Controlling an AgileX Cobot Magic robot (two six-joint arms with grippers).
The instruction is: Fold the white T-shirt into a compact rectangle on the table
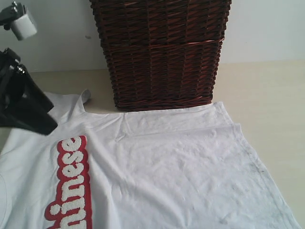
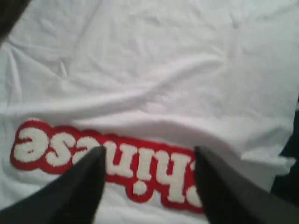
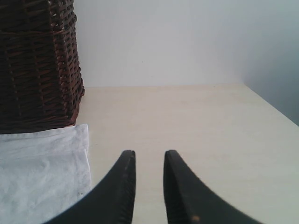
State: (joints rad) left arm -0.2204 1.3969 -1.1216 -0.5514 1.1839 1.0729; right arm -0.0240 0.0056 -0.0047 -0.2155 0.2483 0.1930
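Left gripper point(image 2: 149, 151): jaws parted, nothing between them, over the red letter band point(image 2: 46, 144) of the white T-shirt point(image 1: 181, 167). Right gripper point(image 3: 149, 154): jaws narrowly apart, gripping nothing, above bare table point(image 1: 267, 95) just beside the shirt's edge. Shirt lies spread on the table, one edge at the foot of the wicker basket point(image 1: 162, 52); basket interior not visible

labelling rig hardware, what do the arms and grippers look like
Each gripper has two black fingers tapering to narrow tips. The left gripper has straight, wedge-like ones; the right gripper has gently curved ones, one with a tiny pale speck. The exterior view shows the left arm as an angular black body, a white cylindrical part above it. No cables or markings visible.
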